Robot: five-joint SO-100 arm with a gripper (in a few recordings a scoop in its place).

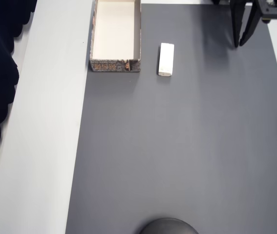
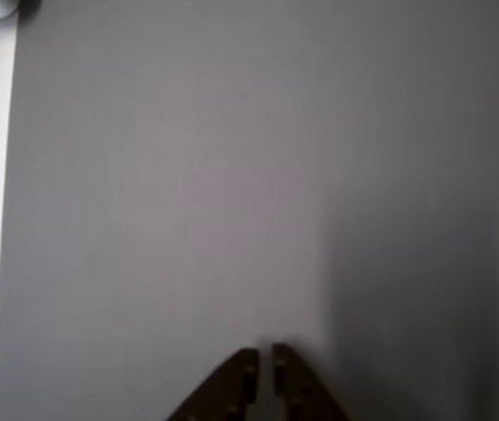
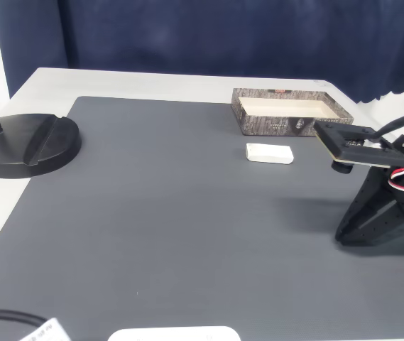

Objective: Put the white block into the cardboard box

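The white block (image 1: 166,59) (image 3: 269,153) lies flat on the dark grey mat, just right of the cardboard box (image 1: 115,65) in the overhead view. The box (image 3: 273,124) is an open tray with a cream inside, nothing in it, and patterned brownish walls. My gripper (image 1: 239,45) stands well to the right of the block, at the mat's far right corner, pointing down at the mat. Seen from the fixed view, the gripper (image 3: 341,236) hangs low at the right edge. The wrist view has the fingertips (image 2: 251,358) almost together over bare mat, holding nothing.
A black round stand base (image 3: 31,145) (image 1: 170,227) with a pole sits at the mat's edge opposite the box. A bare white table strip (image 1: 46,122) runs along the mat beside the box. A white object (image 3: 173,334) and a cable lie at the near edge.
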